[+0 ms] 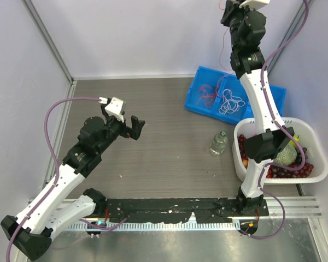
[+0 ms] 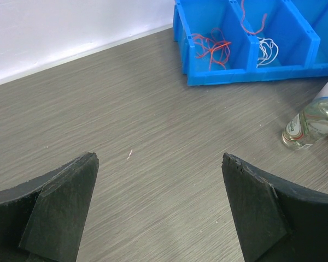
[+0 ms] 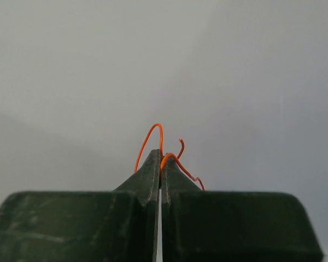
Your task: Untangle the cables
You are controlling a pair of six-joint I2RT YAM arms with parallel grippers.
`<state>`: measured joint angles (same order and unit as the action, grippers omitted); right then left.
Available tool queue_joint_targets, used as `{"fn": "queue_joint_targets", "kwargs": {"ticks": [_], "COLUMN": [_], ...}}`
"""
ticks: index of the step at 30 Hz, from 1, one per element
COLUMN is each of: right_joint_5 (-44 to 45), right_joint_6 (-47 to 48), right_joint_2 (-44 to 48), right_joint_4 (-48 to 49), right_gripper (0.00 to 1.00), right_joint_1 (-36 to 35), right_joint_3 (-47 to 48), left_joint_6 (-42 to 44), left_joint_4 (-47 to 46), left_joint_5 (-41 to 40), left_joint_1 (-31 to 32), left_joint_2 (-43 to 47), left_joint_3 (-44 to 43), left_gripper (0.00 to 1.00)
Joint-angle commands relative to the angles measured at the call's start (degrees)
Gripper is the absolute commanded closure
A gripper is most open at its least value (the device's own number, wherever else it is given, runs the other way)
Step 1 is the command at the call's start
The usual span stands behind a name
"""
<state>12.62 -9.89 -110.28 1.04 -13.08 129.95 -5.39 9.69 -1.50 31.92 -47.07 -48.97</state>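
— What sits around the cables?

— A blue bin (image 1: 201, 82) at the far right of the table (image 1: 153, 103), split into compartments. A red-orange clump (image 1: 206, 93) lies in the left one and a white clump (image 1: 229, 102) in the middle one. Nearer, a small clear bottle (image 1: 219, 143) stands upright, just beside a white basket (image 1: 317, 143) of grapes (image 1: 287, 172). The right arm rises across the bin's right part and the basket, hiding some of both.

— And the grippers?

— The right gripper (image 3: 160, 164) is lifted high above the bin, its jaws pinched tight on a held cable (image 3: 158, 125), red-orange. The left gripper (image 2: 158, 157) hovers well above the table's left middle, jaws spread wide, nothing between them, facing the bin.

— Which way does that cable run?

— Top to bottom: a thin line hanging from the pinch towards the bin (faint from above). Past the fingertips, a short loop and a kinked end stick out. From the left wrist, its tail curls over the middle compartment.

— The room?

— Grey wood-grain tabletop, pale plain wall (image 1: 136, 38) behind, metal frame posts at the corners.
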Motion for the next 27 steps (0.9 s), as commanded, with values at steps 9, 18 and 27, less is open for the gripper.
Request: {"fn": "queue_joint_targets", "kwargs": {"ticks": [9, 18, 27], "right_joint_5": [-2.69, -1.29, 0.74], "right_joint_6": [-0.92, -0.83, -2.85], "right_joint_2": [-0.38, 2.87, 8.94], "right_joint_4": [1.33, 3.35, 10.55], "right_gripper": [0.99, 0.99, 0.99], "right_joint_1": [0.25, 0.51, 0.78], "right_joint_3": [12.26, 0.85, -23.59], "left_joint_6": [1.08, 1.17, 1.08], "left_joint_4": [-2.49, -2.49, -2.57], "left_joint_5": [-0.61, -0.7, -0.52], "left_joint_1": [0.25, 0.25, 0.42], "left_joint_2": [-0.13, 0.05, 0.31], "left_joint_3": [0.1, 0.19, 0.28], "left_gripper": [0.0, 0.0, 0.01]}}
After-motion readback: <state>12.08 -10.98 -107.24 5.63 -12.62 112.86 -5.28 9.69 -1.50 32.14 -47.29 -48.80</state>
